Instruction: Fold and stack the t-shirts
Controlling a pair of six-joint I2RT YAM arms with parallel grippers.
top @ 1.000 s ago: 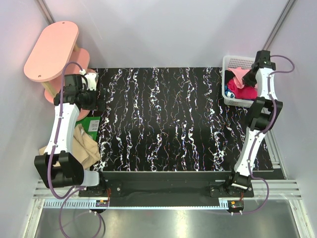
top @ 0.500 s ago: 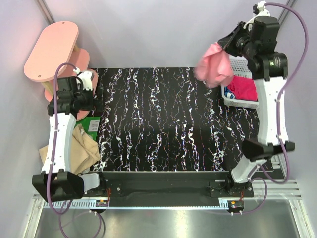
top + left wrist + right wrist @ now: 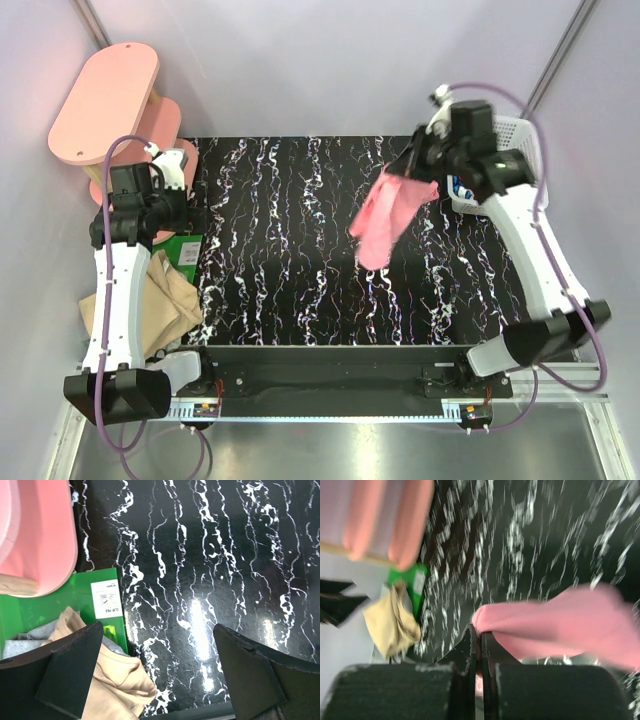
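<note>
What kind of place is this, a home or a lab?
Likely a robot lab cell: left arm and right arm bolted to a rail by a table, plain walls close around, a pink shirt in the right claw.

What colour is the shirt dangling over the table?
The t-shirt is light salmon-pink, plain with no pattern. The top external view shows it best.

We note: table [image 3: 300,250] glossy black, white-veined; salmon-pink t-shirt [image 3: 385,215] soft matt cloth; tan t-shirt [image 3: 175,300] at 9 o'clock likewise; basket [image 3: 528,140] white plastic lattice.
</note>
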